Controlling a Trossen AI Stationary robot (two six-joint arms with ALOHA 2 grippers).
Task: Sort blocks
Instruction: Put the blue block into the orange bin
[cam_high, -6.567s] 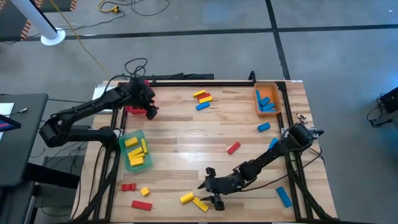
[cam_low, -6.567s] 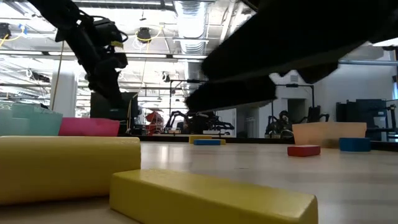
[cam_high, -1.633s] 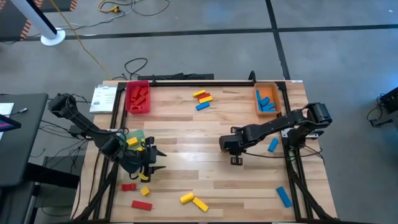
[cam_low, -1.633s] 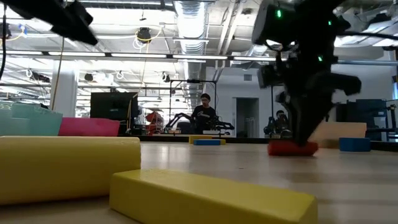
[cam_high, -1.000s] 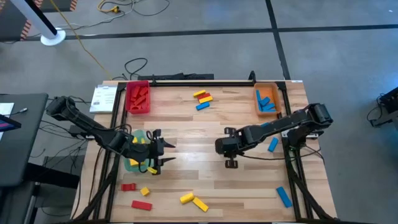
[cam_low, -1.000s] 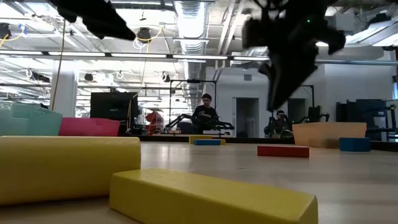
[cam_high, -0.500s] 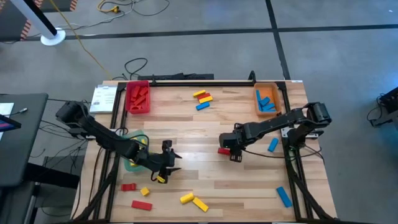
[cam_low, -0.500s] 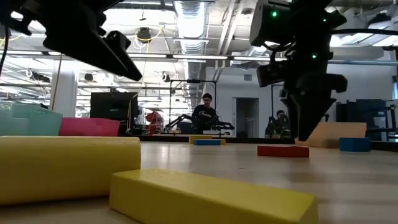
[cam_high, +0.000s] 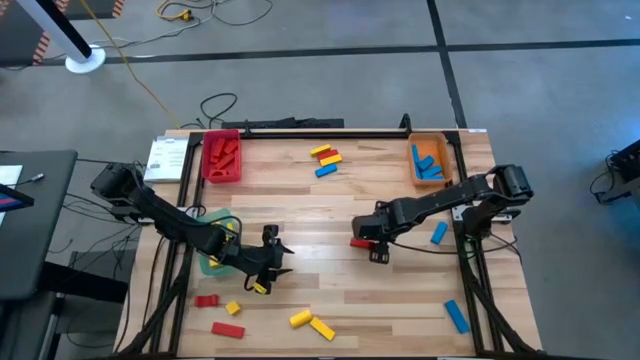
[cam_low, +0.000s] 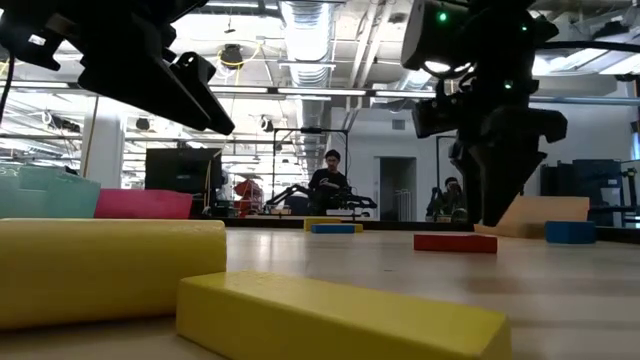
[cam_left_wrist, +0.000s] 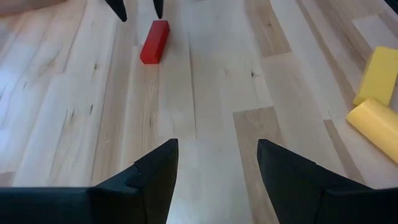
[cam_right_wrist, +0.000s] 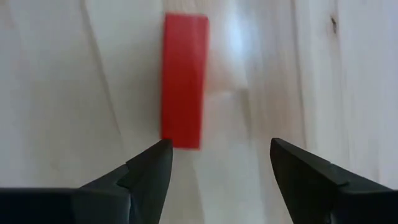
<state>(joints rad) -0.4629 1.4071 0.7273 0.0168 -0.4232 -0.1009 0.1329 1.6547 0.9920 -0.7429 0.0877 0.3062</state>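
A red block (cam_high: 360, 242) lies flat on the wooden table near its middle. My right gripper (cam_high: 376, 251) hangs just above it, pointing steeply down and open. In the right wrist view the block (cam_right_wrist: 184, 81) lies just beyond the open fingers of my right gripper (cam_right_wrist: 219, 149), its near end close to one fingertip, untouched. My left gripper (cam_high: 278, 254) is open over bare wood, right of the green tray (cam_high: 207, 264). From the left wrist view of my left gripper (cam_left_wrist: 217, 168), the same red block (cam_left_wrist: 154, 41) shows far ahead. Yellow blocks (cam_left_wrist: 376, 93) lie off to one side.
A red tray (cam_high: 221, 155) stands far left and an orange tray (cam_high: 428, 160) with blue blocks far right. Loose blocks lie at the far middle (cam_high: 325, 160), near the front edge (cam_high: 310, 322), front left (cam_high: 220, 312) and right (cam_high: 437, 233).
My right gripper has sunk toward the red block and tipped to point more steeply down; in the low view its fingers now stand wider apart. My left gripper has left the red tray, going toward the table's near edge. The red block has shifted a little left and turned.
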